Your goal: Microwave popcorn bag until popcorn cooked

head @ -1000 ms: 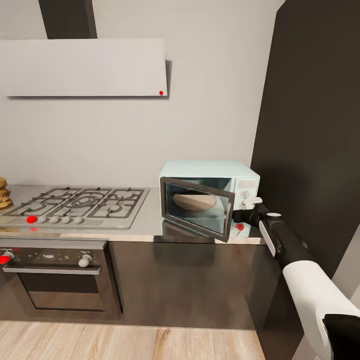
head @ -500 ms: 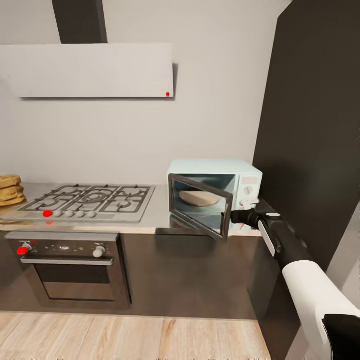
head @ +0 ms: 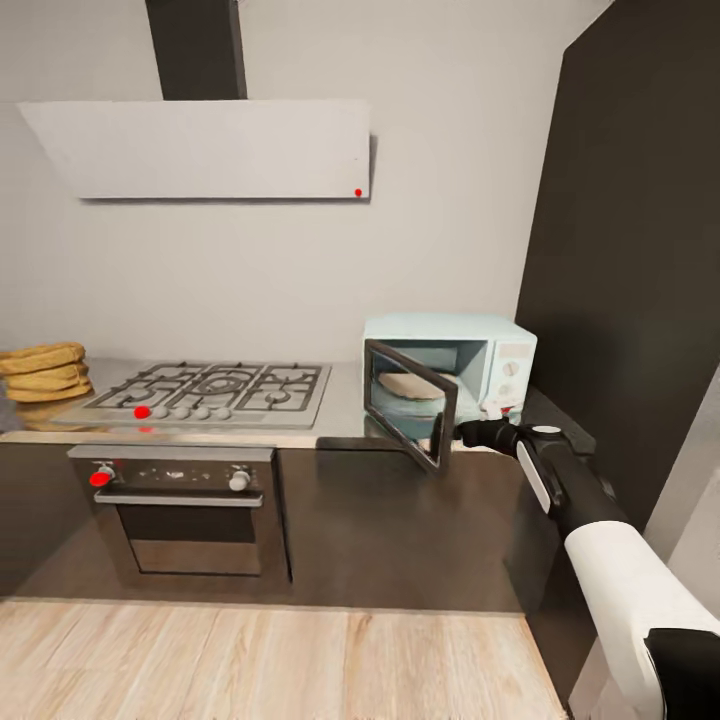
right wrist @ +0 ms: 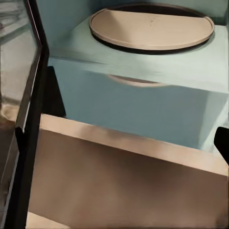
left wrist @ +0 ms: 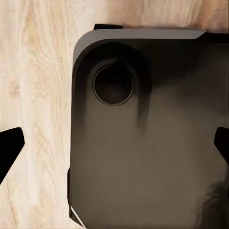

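**Microwave door half open, right hand at its free edge, bag far left**

Head view: microwave (head: 470, 365) sits at the right end of the counter (head: 340, 405), door (head: 410, 402) swung out partway, tan turntable (head: 412, 385) visible inside through the gap and glass. Right hand (head: 470, 433) is just beside or touching the door's free edge; black fingers merge with the dark frame, so cannot tell if it is released or clenched. Control panel with knobs partly visible, lower part cut by the arm.

Popcorn bag (head: 45, 371) at the far left end of the counter, beside the gas hob (head: 215, 390); well apart from the microwave. Popcorn itself too small to make out. Built-in oven (head: 185, 505) below the hob.

Right wrist view: open cavity with turntable (right wrist: 150, 26), door edge (right wrist: 28, 119) at one side, counter strip below; one fingertip barely enters the frame.

Left wrist view: dark robot base (left wrist: 148, 143) over wood floor (left wrist: 36, 95); left hand (left wrist: 114, 145) released, tips wide apart at frame edges.
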Robot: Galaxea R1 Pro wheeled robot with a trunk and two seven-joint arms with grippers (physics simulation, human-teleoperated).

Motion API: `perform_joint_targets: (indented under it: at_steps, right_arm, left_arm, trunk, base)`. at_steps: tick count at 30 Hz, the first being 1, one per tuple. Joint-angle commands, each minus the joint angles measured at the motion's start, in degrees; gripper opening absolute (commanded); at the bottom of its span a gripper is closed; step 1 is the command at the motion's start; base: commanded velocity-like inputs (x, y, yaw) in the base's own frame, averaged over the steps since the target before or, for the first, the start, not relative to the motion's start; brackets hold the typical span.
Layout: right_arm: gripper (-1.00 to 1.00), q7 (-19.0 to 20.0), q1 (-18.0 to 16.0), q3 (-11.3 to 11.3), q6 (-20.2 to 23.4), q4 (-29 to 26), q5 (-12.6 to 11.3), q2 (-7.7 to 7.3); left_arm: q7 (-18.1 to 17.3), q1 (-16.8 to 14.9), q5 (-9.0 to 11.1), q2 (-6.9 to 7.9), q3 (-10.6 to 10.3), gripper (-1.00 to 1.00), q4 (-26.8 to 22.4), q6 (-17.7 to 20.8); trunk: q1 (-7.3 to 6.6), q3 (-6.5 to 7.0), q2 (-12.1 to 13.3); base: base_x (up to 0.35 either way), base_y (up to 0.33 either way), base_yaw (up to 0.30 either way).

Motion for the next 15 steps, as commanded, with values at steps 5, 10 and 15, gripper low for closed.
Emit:
perform_joint_targets:
  at_steps: [5,10,15]
  right_arm:
    - [1.00,-0.07,-0.03,0.04,0.33,-0.08,0.20,-0.01]
    - [1.00,-0.21,-0.03,0.00,0.33,-0.08,0.23,-0.01]
    - [1.00,-0.29,-0.03,0.00,0.28,-0.08,0.23,0.01]
  left_arm:
    - [0.04,0.01,0.38,-0.01,0.01,1.00,-0.05,-0.09]
    - [0.04,0.01,0.38,0.05,0.01,1.00,-0.05,-0.09]
    - [0.04,0.01,0.38,0.07,0.01,1.00,-0.05,-0.09]
  trunk:
    - [-0.02,-0.05,-0.04]
    - [-0.02,-0.05,-0.04]
    - [-0.02,-0.05,-0.04]
  base:
    - [-0.174,0.248,0.000]
    - [-0.152,0.281,0.000]
    - [-0.046,0.299,0.000]
